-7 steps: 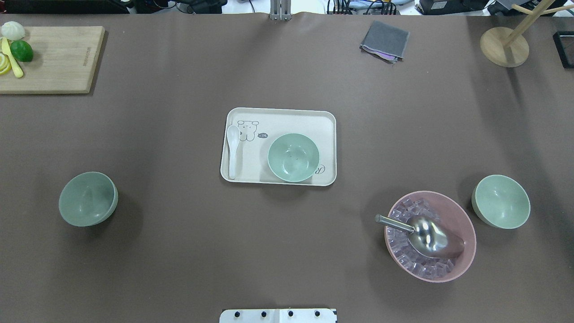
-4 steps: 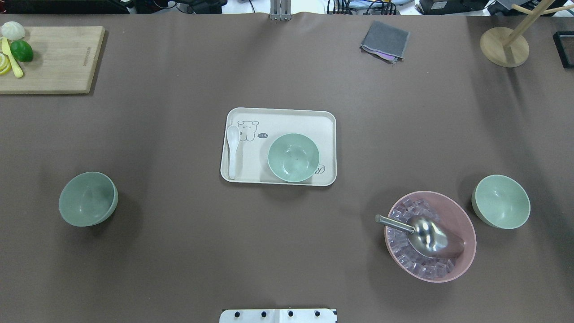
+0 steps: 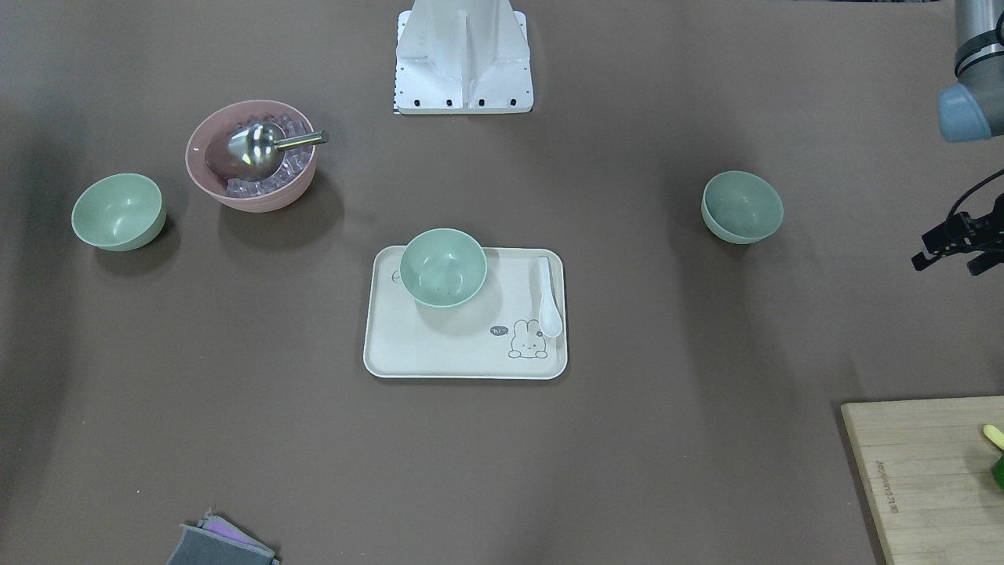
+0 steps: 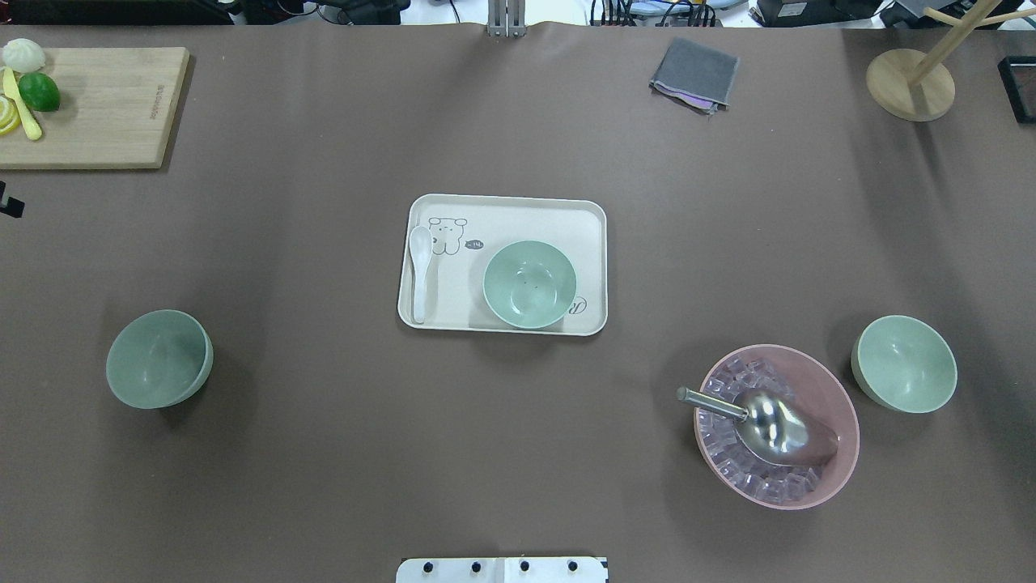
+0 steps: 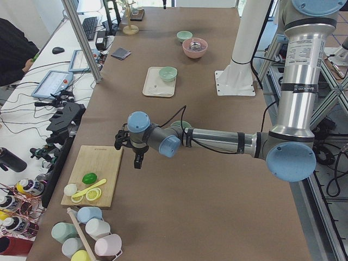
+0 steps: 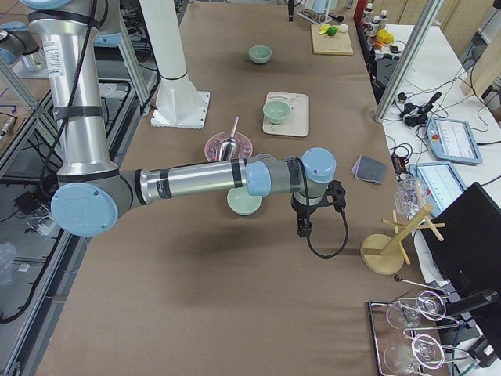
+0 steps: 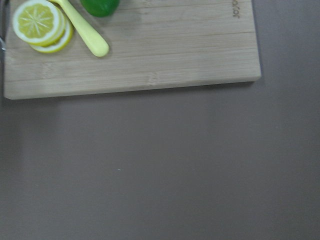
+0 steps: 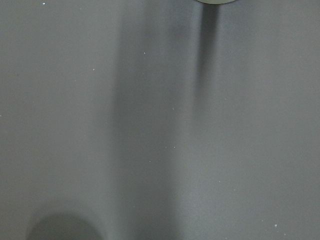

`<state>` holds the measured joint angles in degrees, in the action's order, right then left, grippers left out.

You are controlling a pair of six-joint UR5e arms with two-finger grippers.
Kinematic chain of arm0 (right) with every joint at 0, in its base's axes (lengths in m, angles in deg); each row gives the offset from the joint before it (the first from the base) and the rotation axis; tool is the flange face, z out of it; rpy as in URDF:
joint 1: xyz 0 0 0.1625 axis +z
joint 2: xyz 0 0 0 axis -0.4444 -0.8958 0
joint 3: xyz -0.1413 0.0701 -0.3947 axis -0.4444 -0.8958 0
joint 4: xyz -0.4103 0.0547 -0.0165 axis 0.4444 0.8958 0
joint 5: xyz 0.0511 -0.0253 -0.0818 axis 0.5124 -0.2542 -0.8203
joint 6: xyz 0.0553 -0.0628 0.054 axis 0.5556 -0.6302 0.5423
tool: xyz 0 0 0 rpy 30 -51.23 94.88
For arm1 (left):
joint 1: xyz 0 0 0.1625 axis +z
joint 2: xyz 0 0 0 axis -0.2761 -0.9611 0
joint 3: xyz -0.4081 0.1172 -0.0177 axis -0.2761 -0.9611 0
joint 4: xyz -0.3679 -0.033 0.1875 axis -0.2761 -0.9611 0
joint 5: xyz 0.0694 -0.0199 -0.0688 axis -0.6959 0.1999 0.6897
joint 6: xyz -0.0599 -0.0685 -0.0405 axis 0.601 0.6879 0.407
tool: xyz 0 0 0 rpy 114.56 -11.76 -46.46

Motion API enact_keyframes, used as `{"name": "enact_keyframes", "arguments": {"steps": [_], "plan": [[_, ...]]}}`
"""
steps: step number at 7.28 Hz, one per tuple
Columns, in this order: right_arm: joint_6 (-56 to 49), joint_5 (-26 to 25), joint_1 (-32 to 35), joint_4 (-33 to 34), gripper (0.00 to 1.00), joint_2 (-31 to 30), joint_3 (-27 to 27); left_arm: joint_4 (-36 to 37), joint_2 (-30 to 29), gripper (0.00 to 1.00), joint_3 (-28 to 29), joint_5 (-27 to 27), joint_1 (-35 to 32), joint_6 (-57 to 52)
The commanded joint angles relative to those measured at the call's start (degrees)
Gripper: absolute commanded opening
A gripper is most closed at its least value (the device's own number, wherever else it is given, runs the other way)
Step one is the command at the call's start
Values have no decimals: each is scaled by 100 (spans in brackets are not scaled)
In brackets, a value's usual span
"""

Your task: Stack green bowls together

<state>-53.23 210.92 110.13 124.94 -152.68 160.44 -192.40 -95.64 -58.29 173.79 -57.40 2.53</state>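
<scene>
Three mint-green bowls stand apart and upright. One bowl point(image 4: 159, 359) is at the table's left, one point(image 4: 529, 284) sits on the cream tray point(image 4: 502, 200), and one point(image 4: 904, 363) is at the right beside the pink bowl. My left gripper point(image 3: 953, 255) hangs empty above the table between the left bowl point(image 3: 742, 206) and the cutting board, its fingers apart. Only a sliver of it point(image 4: 8, 204) shows in the overhead view. My right gripper point(image 6: 301, 227) hovers past the right bowl point(image 6: 244, 202) toward the table's end. It is open.
A pink bowl point(image 4: 809, 356) of ice cubes with a metal scoop point(image 4: 773, 425) stands left of the right bowl. A white spoon point(image 4: 420, 271) lies on the tray. A cutting board point(image 4: 105, 113) with lemon and lime, a grey cloth point(image 4: 694, 73) and a wooden stand point(image 4: 910, 85) line the far edge.
A small black part of my left gripper has come into the overhead view at its left edge. The bowls have not moved.
</scene>
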Motion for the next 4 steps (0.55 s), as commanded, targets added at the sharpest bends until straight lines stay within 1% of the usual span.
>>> {"name": "enact_keyframes", "arguments": {"steps": [1,2,4], "plan": [[-3,92,-77,-446,100,-88,-119,-1334,139,98,-59,183,485,1422],[-3,92,-95,-615,100,-106,-286,-1856,567,98,-294,-113,1036,1797],[5,118,-183,-625,100,-124,-305,-1958,920,98,-724,-169,1513,1914]]}}
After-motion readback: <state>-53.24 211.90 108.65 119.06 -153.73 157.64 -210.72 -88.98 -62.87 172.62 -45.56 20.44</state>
